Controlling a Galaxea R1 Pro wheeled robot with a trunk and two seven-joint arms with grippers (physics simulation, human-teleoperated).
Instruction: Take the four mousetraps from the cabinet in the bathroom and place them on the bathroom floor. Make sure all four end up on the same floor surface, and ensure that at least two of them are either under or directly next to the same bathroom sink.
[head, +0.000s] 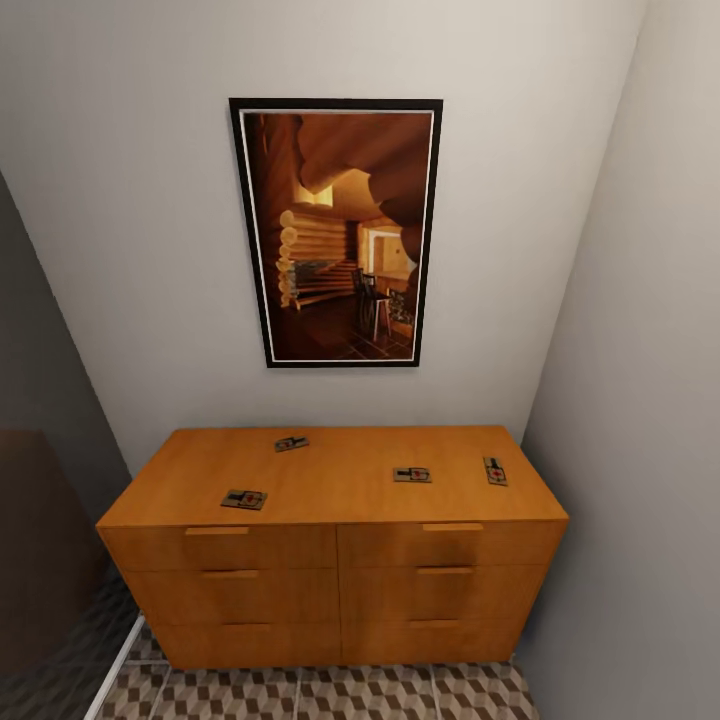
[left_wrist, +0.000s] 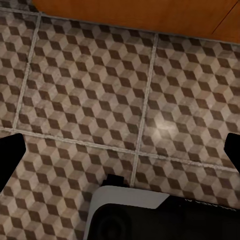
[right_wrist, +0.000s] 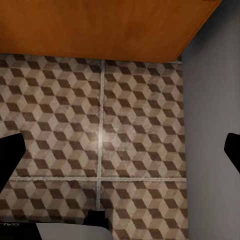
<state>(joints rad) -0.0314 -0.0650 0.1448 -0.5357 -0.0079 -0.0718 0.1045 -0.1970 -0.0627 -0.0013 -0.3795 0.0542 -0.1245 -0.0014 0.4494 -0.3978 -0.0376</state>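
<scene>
Patterned floor (head: 300, 695) tiles lie nearest, running up to the foot of the cabinet (head: 335, 590), which stands against the back wall (head: 130, 250) in a narrow nook. Both wrist views look down at this floor: the left fingers (left_wrist: 10, 155) stand wide apart at the picture's edges with nothing between them, and the right fingers (right_wrist: 10, 152) are likewise spread wide and bare. Six drawer fronts show on the cabinet, in two columns of three. Four mousetraps lie flat on its top: front left (head: 244, 499), long axis across; right of centre (head: 412, 475), also across; far right (head: 495, 471), pointing front to back; rear centre (head: 291, 443), across, slightly skewed. One framed picture (head: 340, 235) hangs above.
</scene>
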